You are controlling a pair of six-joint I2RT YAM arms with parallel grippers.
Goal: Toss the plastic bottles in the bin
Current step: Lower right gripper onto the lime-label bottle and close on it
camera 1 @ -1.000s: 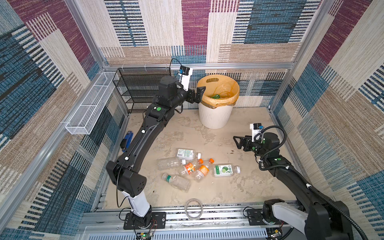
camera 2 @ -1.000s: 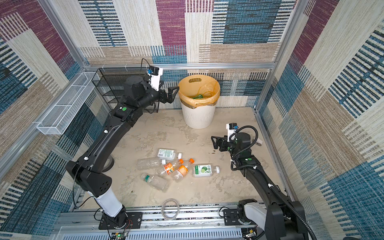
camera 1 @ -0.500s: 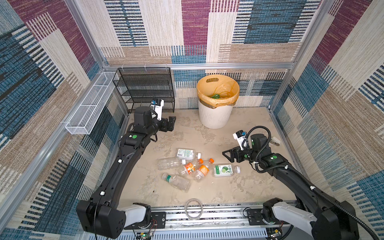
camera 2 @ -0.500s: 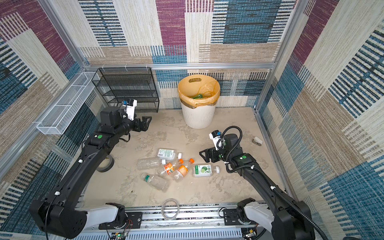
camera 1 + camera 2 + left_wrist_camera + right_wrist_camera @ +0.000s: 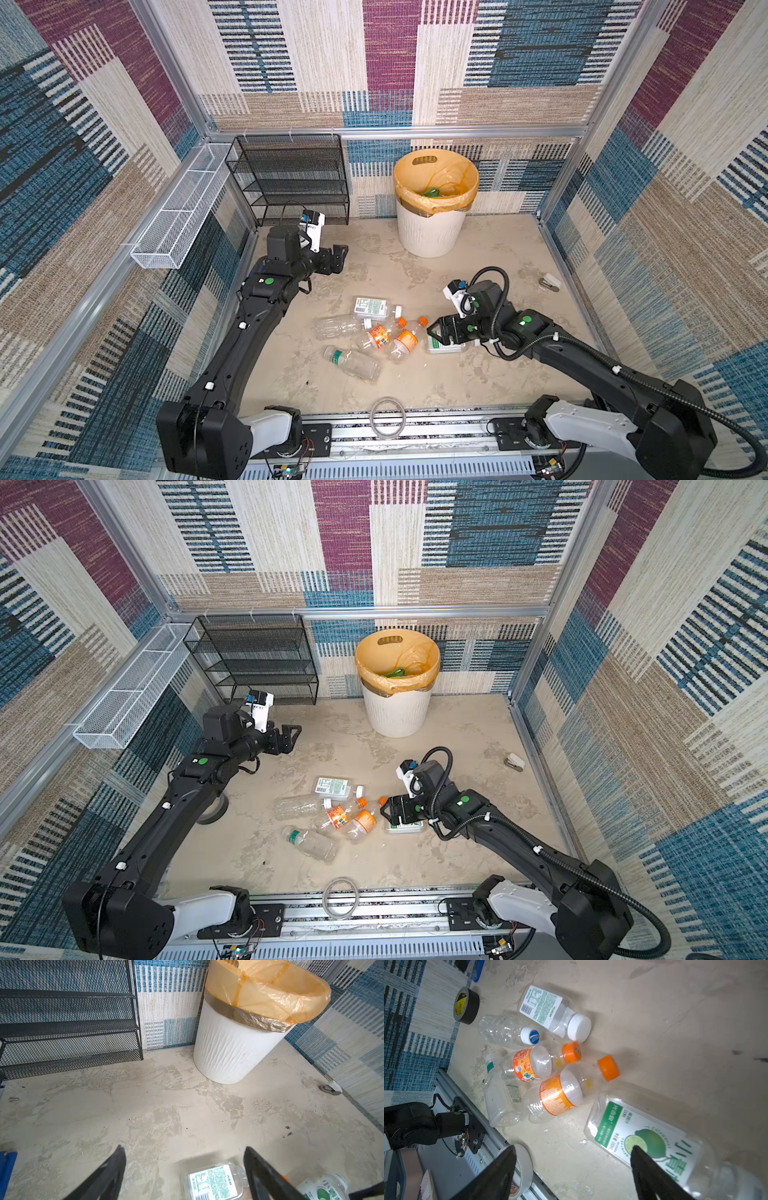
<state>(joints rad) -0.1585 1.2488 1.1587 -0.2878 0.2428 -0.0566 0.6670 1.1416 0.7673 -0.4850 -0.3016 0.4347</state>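
Well in front of the bin (image 5: 430, 237), just past a pale tape ring (image 5: 387, 417) on the front rail, six plastic bottles (image 5: 352, 362) lie huddled on the worktop (image 5: 478, 382). The right hand (image 5: 437, 333) hangs over the lime-label bottle (image 5: 643, 1138) at the huddle's right end, spread wide and holding nothing. The left hand (image 5: 338, 257), nearer the bin and off to its left, is likewise wide open and empty. One green bottle (image 5: 432, 192) already lies inside the bin's orange liner.

The risk lies in the pinch. One finger (image 5: 654, 1176) sits over the lime label rather than beside the bottle, so closing may press on the smooth wall and squirt it into the nearest orange-capped bottle (image 5: 558, 1093), scattering the pile. A carry that ends low could also snag the bin's loose liner.

Only the right wrist view shows that finger's placement; in both top views the hand covers most of the bottle. Only the top views show the bottle inside the bin. The left wrist view sees its ribbed wall and the liner over its rim, with the white-capped bottle (image 5: 214, 1182) glimpsed beyond the open fingers.
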